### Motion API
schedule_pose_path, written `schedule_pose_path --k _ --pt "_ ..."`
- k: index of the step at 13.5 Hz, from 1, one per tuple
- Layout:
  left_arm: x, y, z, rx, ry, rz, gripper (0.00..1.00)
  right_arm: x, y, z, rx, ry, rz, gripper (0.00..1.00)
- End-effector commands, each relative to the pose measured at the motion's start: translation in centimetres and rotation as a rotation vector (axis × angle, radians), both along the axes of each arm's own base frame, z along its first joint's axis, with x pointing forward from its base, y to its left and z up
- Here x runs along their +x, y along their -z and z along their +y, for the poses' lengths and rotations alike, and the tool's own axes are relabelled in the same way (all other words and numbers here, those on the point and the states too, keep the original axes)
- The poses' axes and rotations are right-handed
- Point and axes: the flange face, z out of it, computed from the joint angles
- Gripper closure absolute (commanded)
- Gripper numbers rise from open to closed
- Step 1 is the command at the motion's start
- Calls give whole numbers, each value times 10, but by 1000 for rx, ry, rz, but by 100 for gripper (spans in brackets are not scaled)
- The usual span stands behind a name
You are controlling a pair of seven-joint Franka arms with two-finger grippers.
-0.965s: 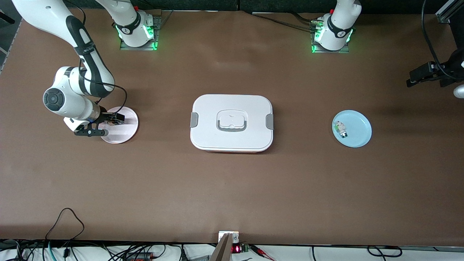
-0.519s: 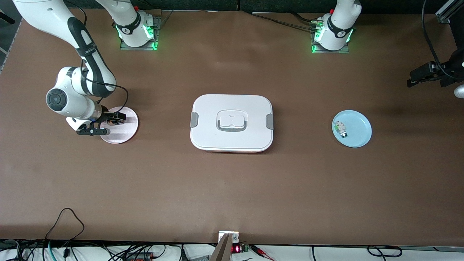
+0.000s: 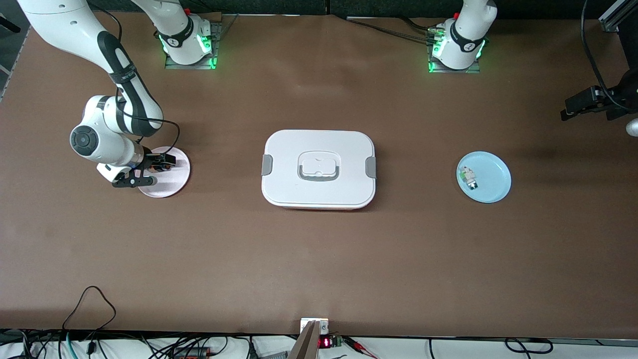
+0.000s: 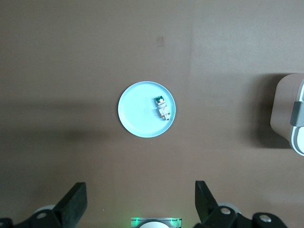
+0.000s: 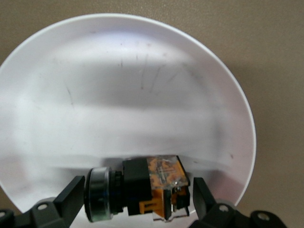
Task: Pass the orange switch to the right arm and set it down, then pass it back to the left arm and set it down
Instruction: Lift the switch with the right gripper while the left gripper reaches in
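Observation:
The orange switch (image 5: 137, 187), black and orange with a dark round end, lies on a pale pink plate (image 3: 172, 182) toward the right arm's end of the table. My right gripper (image 3: 155, 167) is down at this plate. In the right wrist view my right gripper (image 5: 135, 199) is open, one finger at each end of the switch, with small gaps showing. The white lidded box (image 3: 319, 169) stands in the middle of the table. My left gripper (image 4: 140, 206) is open and empty, high over the table near the blue plate (image 4: 137, 114); it shows at the right edge of the front view.
The blue plate (image 3: 491, 182) toward the left arm's end holds a small white-and-green component (image 3: 468, 178). The box's edge shows in the left wrist view (image 4: 292, 114). My dark left gripper is held high at the table's edge at the left arm's end. Cables lie along the near edge.
The right arm's wrist has shifted a little toward the box while its gripper stays at the pink plate. The box, the blue plate and the left arm's base have not moved.

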Motion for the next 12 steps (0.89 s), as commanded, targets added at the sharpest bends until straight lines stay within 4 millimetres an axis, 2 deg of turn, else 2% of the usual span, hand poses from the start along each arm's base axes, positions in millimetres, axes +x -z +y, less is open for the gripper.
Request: schedule_pose_path --k 1,2,7,10,12 --pt "0 -2 -1 -22 13 0 0 -2 2 1 18 -13 -6 1" --pt "-1 -2 -1 -22 11 2 0 -2 2 1 18 -15 -7 4" --pt "-1 -2 -3 -23 16 3 0 3 -8 18 42 -108 -22 55" --pt "-1 -2 -4 -23 17 8 0 7 -17 24 47 -134 -40 64" --pt "-1 -2 -4 -23 16 6 0 14 -44 41 57 -164 -74 66"
